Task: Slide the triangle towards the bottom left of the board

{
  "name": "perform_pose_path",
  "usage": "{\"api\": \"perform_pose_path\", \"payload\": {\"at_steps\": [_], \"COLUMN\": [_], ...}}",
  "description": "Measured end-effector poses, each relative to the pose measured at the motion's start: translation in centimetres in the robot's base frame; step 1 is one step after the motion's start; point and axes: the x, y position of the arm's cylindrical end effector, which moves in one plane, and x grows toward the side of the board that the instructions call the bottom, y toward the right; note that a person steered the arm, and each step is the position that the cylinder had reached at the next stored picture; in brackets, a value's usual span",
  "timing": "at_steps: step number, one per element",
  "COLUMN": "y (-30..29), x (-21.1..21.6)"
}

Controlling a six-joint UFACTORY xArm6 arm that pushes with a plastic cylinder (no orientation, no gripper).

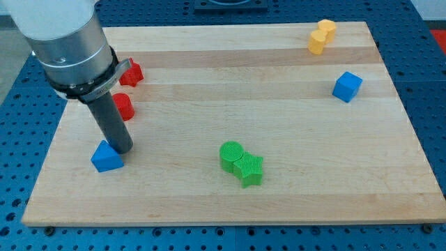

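One blue triangle lies at the wooden board's left, my tip touching its upper right; no jaws here.

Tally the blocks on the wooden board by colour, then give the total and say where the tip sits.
Blue: 2, a blue triangle block and a blue cube block
Red: 2, and, shapes partly hidden
Green: 2, a round one and a star-like one
Yellow: 2, and
Total: 8
My tip sits against the triangle's upper right.

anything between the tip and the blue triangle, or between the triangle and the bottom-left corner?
Nothing visible. My tip sits right against the blue triangle, on its upper-right side. No block lies between the triangle and the board corner at the view's bottom left.
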Motion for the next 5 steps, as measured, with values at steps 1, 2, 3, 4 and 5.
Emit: {"api": "perform_pose_path", "payload": {"at_steps": [1, 2, 3, 4, 5], "y": [-0.1, -1.2, -2.5, -3.0, -0.7], "x": [1.2, 1.8, 2.1, 1.9, -0.3]}}
